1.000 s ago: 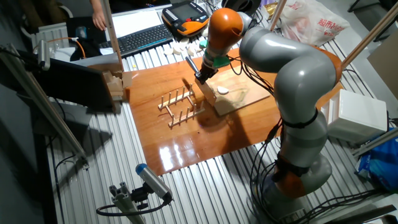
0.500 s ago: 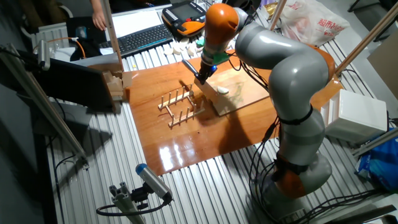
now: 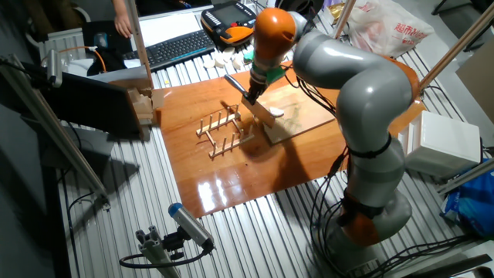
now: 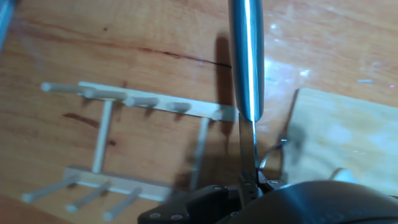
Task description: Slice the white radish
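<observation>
The white radish (image 3: 276,113) is a small pale oval lying on the light wooden cutting board (image 3: 301,117). My gripper (image 3: 251,93) hovers over the board's left end, shut on a knife (image 3: 261,113) whose handle (image 3: 233,80) sticks out up-left and whose blade slants down just left of the radish. In the hand view the metal handle (image 4: 247,59) runs down the middle, the thin blade (image 4: 248,149) edge-on below it, meeting the gripper (image 4: 250,185). The board (image 4: 348,140) lies to the right; a pale bit at its lower edge may be the radish (image 4: 339,175).
A wooden peg rack (image 3: 225,132) (image 4: 118,146) stands just left of the board on the brown table (image 3: 231,181). White chunks (image 3: 228,59), a keyboard (image 3: 174,48) and a teach pendant (image 3: 230,22) lie behind. Wooden blocks (image 3: 143,107) sit at the left.
The hand has shifted slightly and turned the knife, so its blade now slants lower across the board's left end beside the radish. The radish has not moved.
</observation>
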{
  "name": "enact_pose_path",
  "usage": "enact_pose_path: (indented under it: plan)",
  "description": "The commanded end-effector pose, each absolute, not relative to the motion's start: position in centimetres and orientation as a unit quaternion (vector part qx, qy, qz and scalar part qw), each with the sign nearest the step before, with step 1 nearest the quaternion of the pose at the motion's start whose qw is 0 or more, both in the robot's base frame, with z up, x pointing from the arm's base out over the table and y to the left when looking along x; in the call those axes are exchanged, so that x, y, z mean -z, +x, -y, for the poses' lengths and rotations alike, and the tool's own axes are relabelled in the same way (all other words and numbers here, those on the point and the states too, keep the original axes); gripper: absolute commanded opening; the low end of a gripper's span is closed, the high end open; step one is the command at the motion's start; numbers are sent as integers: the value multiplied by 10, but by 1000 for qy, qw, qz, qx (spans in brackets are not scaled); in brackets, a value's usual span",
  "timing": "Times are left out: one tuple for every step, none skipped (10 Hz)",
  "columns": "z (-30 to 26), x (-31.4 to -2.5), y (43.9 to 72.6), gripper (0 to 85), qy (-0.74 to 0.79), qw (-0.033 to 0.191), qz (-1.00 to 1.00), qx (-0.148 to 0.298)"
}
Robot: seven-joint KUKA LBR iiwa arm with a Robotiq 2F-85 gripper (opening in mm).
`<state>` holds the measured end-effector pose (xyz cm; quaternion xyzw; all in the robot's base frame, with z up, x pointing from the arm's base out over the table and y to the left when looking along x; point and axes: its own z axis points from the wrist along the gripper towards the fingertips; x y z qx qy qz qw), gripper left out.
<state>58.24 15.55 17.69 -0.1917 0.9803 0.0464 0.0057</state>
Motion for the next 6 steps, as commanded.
enact_pose_path:
  plan:
    - [-149,-178,583,0,-199,8,-979,-44]
    - [-139,-180,584,0,-207,8,-977,-50]
    - [-125,-185,585,0,-222,5,-974,-49]
    - [-117,-187,586,0,-222,-7,-974,-47]
    - [-111,-188,587,0,-223,-11,-973,-50]
    - [-109,-187,588,0,-222,-6,-974,-49]
